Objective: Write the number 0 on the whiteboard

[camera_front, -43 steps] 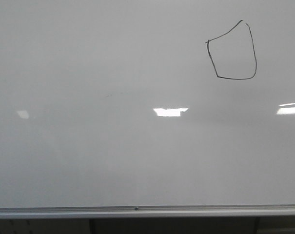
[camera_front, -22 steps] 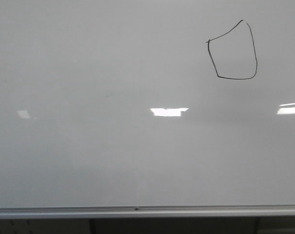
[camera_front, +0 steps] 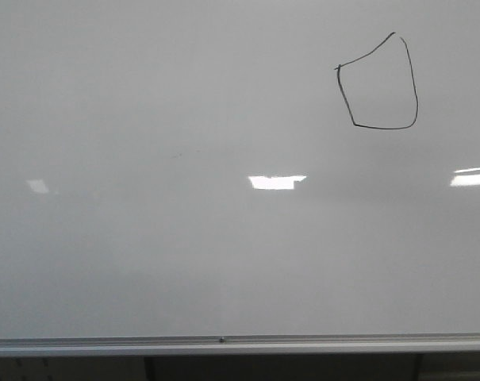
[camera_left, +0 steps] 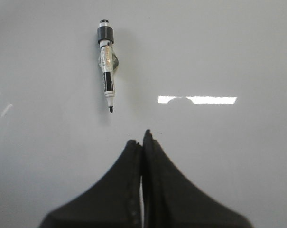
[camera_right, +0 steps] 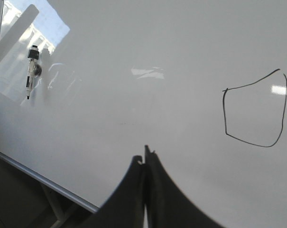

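Although the number 0 is already drawn on the whiteboard, the two arms are not at the same standing relative to it. The figure is a thin black closed loop, angular, with a pointed top and a flat base, located in the upper right area of the board in the front view. Neither arm appears in that view.

The right gripper has its jaws pressed together with nothing between them. In the right wrist view the loop lies ahead of the fingertips and off to one side, apart from them.

The left gripper is likewise closed and empty. Directly ahead of its fingertips, and slightly to one side, a marker sits against the board. The marker's long axis runs roughly in line with the fingers, its writing tip pointing back toward the jaws and its dark cap end away from them. A clear gap separates tip and fingertips. The same marker appears small and far off in the right wrist view, near the board's metal edge.

Judgement: the writing looks complete. If the marker must be handled again, the left arm is the nearer one; the jaws would need to part first.
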### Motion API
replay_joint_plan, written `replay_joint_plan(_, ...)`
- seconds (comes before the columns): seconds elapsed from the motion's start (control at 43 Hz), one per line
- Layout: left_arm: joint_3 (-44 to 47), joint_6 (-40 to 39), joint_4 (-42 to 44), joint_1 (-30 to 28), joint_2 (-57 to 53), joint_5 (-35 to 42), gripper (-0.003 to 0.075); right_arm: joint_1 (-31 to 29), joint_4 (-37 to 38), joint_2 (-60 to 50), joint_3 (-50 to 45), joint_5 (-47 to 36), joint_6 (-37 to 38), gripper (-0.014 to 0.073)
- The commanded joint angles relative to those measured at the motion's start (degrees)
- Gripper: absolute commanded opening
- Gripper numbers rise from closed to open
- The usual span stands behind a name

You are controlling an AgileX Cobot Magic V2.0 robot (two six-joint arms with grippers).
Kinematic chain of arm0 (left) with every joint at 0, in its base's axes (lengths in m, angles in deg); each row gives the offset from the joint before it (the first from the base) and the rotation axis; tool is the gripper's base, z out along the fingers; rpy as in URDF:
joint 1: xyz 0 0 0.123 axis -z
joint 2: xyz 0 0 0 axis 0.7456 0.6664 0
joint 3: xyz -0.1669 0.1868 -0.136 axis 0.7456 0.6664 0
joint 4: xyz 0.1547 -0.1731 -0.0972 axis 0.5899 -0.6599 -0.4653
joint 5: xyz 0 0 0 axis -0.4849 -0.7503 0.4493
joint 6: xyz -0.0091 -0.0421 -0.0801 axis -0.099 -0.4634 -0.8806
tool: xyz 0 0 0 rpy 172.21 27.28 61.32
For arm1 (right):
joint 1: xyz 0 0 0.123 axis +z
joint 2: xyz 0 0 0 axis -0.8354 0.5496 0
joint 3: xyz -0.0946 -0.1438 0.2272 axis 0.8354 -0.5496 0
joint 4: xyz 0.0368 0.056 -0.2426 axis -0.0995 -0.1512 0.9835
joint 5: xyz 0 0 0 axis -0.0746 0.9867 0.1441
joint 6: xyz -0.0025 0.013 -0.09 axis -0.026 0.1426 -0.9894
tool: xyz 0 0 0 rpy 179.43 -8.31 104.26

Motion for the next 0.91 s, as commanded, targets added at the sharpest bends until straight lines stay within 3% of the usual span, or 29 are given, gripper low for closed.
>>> replay_joint_plan(0.0,1.27,-0.51,0.02,0.01,-1.13,4.33,-0.0020,-0.25,-1.14,0.25,1.57,-2.44,-0.30,-0.0059)
replay_joint_plan(0.558,1.27,-0.51,0.02,0.01,-1.13,4.33,-0.0020,-0.25,-1.14,0.25,1.57,-2.52,-0.30,-0.0059)
replay_joint_plan(0.697,1.27,-0.51,0.02,0.01,-1.13,4.33,-0.0020,-0.25,-0.75,-0.54,0.97,-8.20,-0.30,-0.0059)
replay_joint_plan(0.883,1.27,-0.51,0.02,0.01,-1.13,4.33,-0.0020,-0.70,13.70,-4.55,-2.81,-10.59,5.73,-0.0059)
